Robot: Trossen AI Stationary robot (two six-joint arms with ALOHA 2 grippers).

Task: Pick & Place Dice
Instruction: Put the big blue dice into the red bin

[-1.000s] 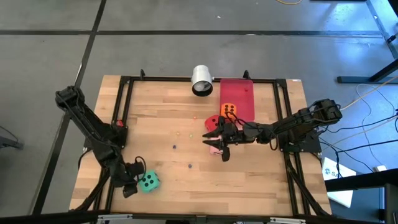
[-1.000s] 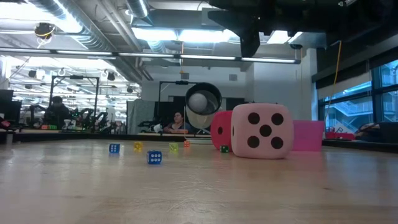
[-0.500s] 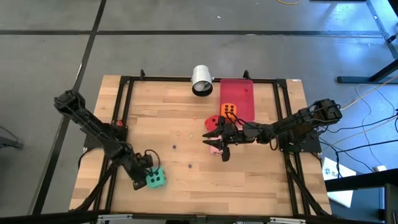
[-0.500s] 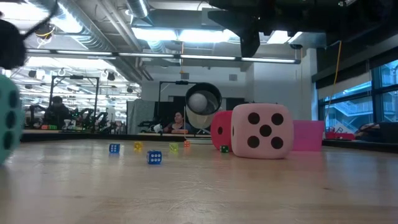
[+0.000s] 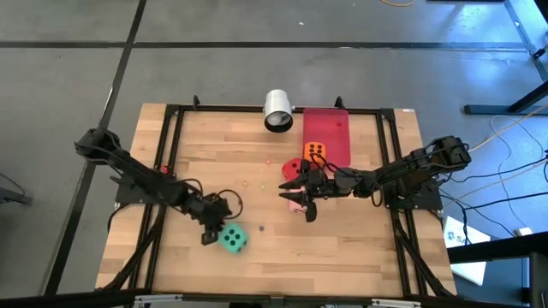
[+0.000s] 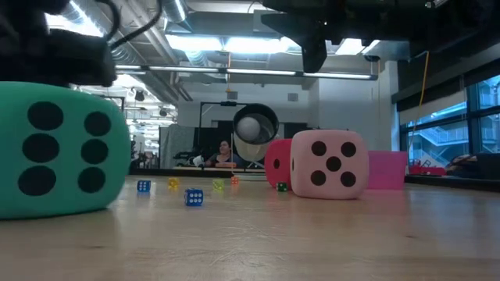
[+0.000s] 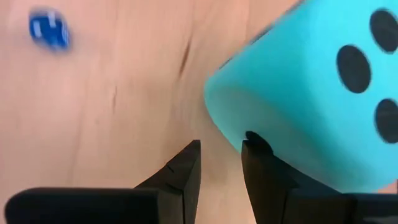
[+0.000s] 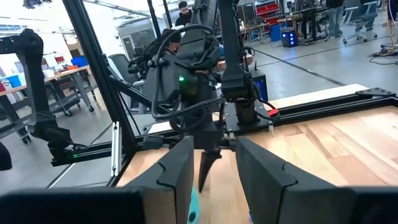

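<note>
The green die (image 5: 232,239) sits on the table near the front left and fills the left of the low view (image 6: 55,148). My left gripper (image 5: 211,233) is right beside it on its left. Its fingers are slightly open with bare wood between them (image 7: 221,149). The pink die (image 5: 295,204) rests on the table at mid-right, with the red die (image 5: 294,167) behind it. The orange die (image 5: 315,151) lies on the red tray (image 5: 332,128). My right gripper (image 5: 301,195) hovers level above the pink die, open and holding nothing (image 8: 214,162). My left gripper touches the green die with the outer side of one finger (image 7: 258,152), against the die's side near a lower edge (image 7: 249,127). Nothing is between the fingers. They slant down from the table's left. The die rests on the table.
A white cup (image 5: 278,111) lies on its side at the far edge beside the tray. Several tiny dice (image 6: 194,197) are scattered over the middle of the table. A black frame (image 5: 171,137) runs along the table's left, far and right sides. People sit in the room behind.
My left gripper has swung from the near left corner toward the table's middle and sunk a little, rolling at the wrist. The green die has slid along the table beside it toward the middle. In the low view it has come in from the left.
</note>
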